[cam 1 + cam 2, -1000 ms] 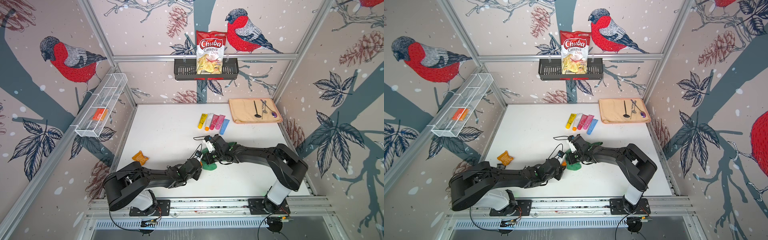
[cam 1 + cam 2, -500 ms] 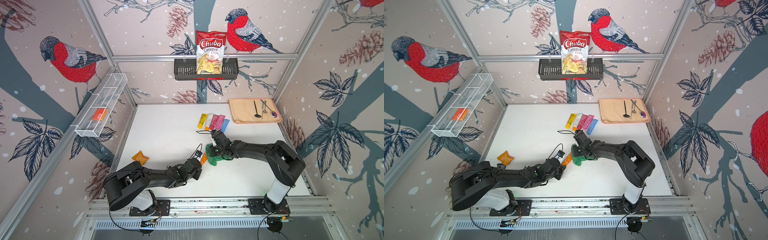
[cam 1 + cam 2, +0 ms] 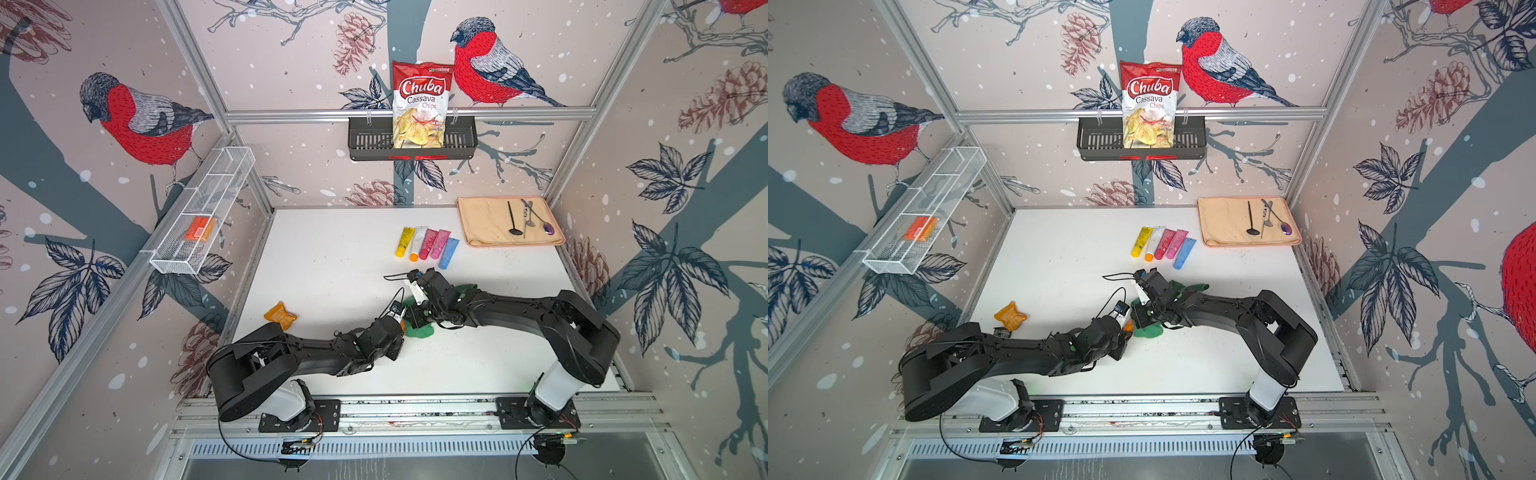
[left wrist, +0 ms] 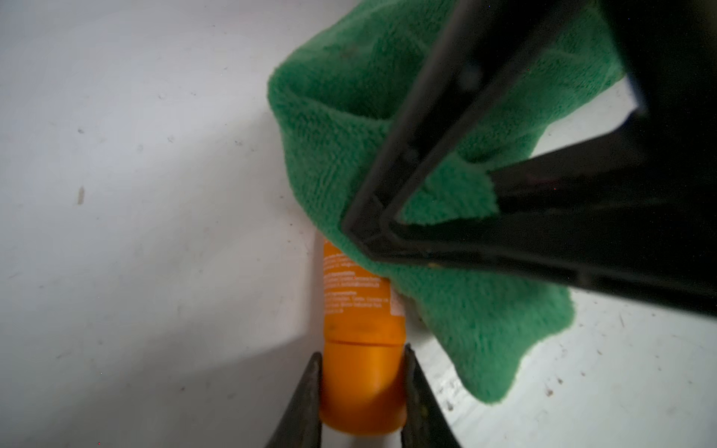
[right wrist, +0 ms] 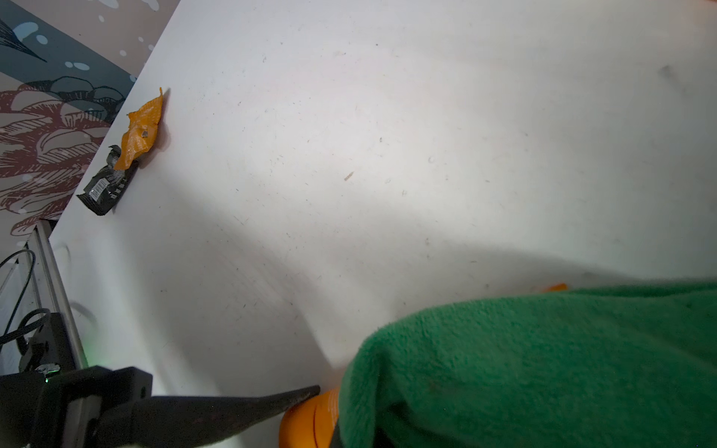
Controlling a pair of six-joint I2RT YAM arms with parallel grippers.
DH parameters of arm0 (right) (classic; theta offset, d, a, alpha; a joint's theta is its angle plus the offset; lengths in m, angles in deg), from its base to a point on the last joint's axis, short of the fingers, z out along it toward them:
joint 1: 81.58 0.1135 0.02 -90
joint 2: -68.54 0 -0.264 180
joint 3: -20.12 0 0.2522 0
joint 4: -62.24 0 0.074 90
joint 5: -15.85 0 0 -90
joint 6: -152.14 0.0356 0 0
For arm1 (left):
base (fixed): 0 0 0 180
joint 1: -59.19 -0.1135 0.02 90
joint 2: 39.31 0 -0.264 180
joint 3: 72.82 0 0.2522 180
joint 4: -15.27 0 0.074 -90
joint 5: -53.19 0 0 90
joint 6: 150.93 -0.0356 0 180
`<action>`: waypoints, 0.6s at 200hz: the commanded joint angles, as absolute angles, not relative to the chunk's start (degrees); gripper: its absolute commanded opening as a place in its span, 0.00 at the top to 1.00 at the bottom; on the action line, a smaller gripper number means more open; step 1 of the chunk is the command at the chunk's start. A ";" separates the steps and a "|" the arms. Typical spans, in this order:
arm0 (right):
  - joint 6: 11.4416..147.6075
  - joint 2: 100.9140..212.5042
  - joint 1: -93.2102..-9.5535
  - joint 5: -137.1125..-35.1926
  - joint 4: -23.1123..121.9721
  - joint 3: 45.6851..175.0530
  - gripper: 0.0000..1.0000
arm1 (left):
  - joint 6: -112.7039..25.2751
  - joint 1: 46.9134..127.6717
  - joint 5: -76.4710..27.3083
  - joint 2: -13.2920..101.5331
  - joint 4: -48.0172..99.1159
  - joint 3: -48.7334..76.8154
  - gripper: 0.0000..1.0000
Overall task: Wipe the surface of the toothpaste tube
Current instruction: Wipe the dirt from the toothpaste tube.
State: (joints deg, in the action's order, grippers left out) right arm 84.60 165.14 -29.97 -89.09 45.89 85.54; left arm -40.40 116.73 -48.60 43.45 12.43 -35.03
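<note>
The orange toothpaste tube [image 4: 361, 306] lies on the white table, and my left gripper [image 4: 362, 355] is shut on its orange cap, one finger on each side. My right gripper [image 4: 372, 232] is shut on a green cloth [image 4: 341, 116] and presses it onto the tube's far part, which is hidden under the cloth. In the right wrist view the cloth [image 5: 543, 368] covers my right jaws, with the cap [image 5: 306, 424] beside it. In both top views the two grippers meet mid-table at the cloth [image 3: 422, 331] [image 3: 1148, 330]; only a sliver of the tube [image 3: 1128, 326] shows.
Several coloured tubes [image 3: 428, 245] lie in a row behind the arms. A beige towel [image 3: 478, 224] with utensils sits back right. An orange wrapper [image 3: 280, 316] and a black wrapper [image 5: 104, 190] lie at the left edge. A black basket [image 3: 365, 139] and a wire shelf [image 3: 199, 212] hang on the walls.
My right gripper slid the cloth along the tube away from the cap, then back toward it, covering more of the tube. The left gripper kept its hold.
</note>
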 commanded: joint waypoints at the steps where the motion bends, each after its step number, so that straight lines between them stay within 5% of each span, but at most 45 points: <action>1: 84.55 166.97 -30.64 -90.00 47.92 85.47 0.98 | -41.27 116.85 -46.60 43.53 14.51 -34.81 0.89; 120: 83.29 172.37 -37.10 -61.12 33.84 88.40 0.99 | -41.29 116.85 -46.50 43.31 14.41 -34.98 0.90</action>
